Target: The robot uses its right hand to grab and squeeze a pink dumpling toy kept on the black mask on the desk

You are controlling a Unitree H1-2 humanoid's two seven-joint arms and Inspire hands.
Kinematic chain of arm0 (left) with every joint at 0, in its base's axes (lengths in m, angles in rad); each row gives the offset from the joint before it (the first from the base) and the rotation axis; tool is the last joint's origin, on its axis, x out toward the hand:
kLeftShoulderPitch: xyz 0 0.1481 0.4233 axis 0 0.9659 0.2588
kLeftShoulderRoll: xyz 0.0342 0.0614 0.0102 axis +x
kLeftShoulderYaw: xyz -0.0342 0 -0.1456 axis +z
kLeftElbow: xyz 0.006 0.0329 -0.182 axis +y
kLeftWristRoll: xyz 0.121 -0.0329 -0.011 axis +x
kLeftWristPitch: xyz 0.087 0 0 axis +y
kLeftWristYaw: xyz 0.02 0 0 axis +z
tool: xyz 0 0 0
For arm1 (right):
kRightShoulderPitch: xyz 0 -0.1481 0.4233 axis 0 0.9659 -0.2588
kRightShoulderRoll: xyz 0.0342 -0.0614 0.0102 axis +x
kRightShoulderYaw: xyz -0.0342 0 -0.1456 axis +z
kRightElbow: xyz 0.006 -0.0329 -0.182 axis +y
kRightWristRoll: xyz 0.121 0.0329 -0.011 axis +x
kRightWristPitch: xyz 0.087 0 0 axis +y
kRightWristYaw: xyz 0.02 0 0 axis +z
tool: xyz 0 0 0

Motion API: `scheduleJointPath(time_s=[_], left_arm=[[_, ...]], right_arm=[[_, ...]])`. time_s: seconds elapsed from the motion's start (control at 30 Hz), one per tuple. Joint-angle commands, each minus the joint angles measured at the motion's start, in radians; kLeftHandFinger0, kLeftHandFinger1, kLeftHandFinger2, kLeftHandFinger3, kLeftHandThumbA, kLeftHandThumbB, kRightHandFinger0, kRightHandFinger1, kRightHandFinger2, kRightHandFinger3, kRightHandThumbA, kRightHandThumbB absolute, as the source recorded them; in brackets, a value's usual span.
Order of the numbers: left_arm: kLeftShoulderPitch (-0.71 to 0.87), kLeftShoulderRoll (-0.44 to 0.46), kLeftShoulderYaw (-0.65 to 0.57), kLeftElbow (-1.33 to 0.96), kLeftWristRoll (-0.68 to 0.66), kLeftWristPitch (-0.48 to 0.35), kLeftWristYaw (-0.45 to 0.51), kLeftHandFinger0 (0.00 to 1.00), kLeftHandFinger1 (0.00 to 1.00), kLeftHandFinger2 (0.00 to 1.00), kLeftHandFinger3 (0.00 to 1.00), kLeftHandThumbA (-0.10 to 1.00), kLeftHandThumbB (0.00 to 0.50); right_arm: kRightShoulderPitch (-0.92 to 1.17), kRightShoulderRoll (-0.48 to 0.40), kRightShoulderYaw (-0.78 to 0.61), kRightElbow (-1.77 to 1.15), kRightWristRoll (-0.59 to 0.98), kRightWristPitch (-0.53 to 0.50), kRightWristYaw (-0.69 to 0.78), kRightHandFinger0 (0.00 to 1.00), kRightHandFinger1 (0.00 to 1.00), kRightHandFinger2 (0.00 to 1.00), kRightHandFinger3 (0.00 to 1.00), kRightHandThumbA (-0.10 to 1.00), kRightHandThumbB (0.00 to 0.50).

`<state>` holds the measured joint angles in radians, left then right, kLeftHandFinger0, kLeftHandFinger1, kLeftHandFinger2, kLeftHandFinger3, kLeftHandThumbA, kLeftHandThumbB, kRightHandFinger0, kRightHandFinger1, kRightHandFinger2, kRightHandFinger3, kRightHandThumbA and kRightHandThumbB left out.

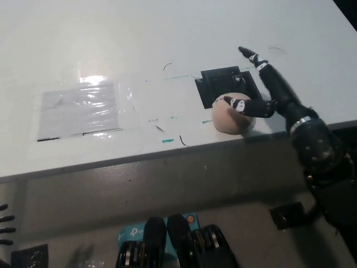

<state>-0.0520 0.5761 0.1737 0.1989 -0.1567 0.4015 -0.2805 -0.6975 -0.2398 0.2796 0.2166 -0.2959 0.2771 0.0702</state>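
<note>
Above dumpling toy [230, 118]: right robot hand [262, 95] (splayed)

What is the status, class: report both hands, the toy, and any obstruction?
Black right hand open, fingers spread, reaching over the round pink dumpling toy. Toy sits at the black square mask's near edge, not yet squeezed. Black left hand barely visible at lower left. No obstruction.

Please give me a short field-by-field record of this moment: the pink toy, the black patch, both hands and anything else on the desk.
toy: round pale pink dumpling toy, near the desk's front edge
patch: black square mask, toy on its front edge
right hand: black right hand, fingers spread, one held above the toy, not closed
left hand: black left hand, only fingertips visible at lower left
other: shiny clear plastic sheet, left of the mask
surface: white desk
</note>
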Motion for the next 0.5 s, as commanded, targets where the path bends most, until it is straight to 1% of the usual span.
scheduleJointPath(time_s=[0.0, 0.07, 0.1, 0.13, 0.2, 0.27, 0.37, 0.43, 0.47], left_arm=[[-0.013, 0.030, 0.009, -0.022, -0.002, -0.009, -0.016, 0.65, 0.77, 0.86, 0.94, 1.00, 0.047], [-0.015, 0.033, 0.008, -0.021, -0.004, -0.008, -0.021, 0.66, 0.77, 0.86, 0.95, 1.00, 0.054], [-0.014, 0.035, 0.008, -0.022, -0.002, -0.007, -0.019, 0.66, 0.77, 0.85, 0.96, 1.00, 0.040], [-0.018, 0.033, 0.011, -0.018, -0.004, -0.003, -0.017, 0.66, 0.76, 0.84, 0.94, 1.00, 0.052], [-0.018, 0.036, 0.009, -0.025, -0.003, -0.003, -0.020, 0.65, 0.76, 0.85, 0.94, 1.00, 0.042], [-0.023, 0.040, 0.007, -0.020, -0.002, -0.009, -0.026, 0.64, 0.76, 0.86, 0.95, 1.00, 0.039], [-0.032, 0.038, 0.012, -0.023, -0.005, 0.014, -0.022, 0.67, 0.78, 0.89, 0.97, 1.00, 0.056], [-0.036, 0.040, 0.013, -0.018, -0.006, 0.005, -0.025, 0.66, 0.78, 0.89, 0.97, 1.00, 0.044], [-0.037, 0.042, 0.014, -0.013, -0.010, 0.003, -0.031, 0.67, 0.79, 0.89, 0.98, 1.00, 0.055]], right_arm=[[-0.076, 0.037, -0.006, 0.036, -0.065, -0.010, -0.056, 1.00, 1.00, 1.00, 1.00, 0.75, 0.500], [-0.075, 0.055, -0.011, 0.059, -0.070, -0.024, -0.071, 1.00, 1.00, 1.00, 1.00, 0.75, 0.500], [-0.075, 0.081, -0.013, 0.107, -0.069, -0.056, -0.098, 1.00, 1.00, 1.00, 1.00, 0.72, 0.500], [-0.081, 0.099, -0.009, 0.157, -0.075, -0.074, -0.117, 1.00, 1.00, 1.00, 1.00, 0.73, 0.500], [-0.090, 0.118, -0.009, 0.214, -0.087, -0.101, -0.149, 1.00, 1.00, 1.00, 1.00, 0.74, 0.500], [-0.097, 0.129, -0.017, 0.249, -0.086, -0.122, -0.163, 1.00, 1.00, 1.00, 1.00, 0.73, 0.500], [-0.105, 0.150, -0.030, 0.298, -0.078, -0.135, -0.184, 1.00, 1.00, 1.00, 1.00, 0.73, 0.500], [-0.103, 0.183, -0.050, 0.360, -0.061, -0.158, -0.217, 1.00, 1.00, 1.00, 1.00, 0.74, 0.500], [-0.094, 0.200, -0.062, 0.377, -0.054, -0.163, -0.230, 1.00, 1.00, 1.00, 1.00, 0.73, 0.500]])
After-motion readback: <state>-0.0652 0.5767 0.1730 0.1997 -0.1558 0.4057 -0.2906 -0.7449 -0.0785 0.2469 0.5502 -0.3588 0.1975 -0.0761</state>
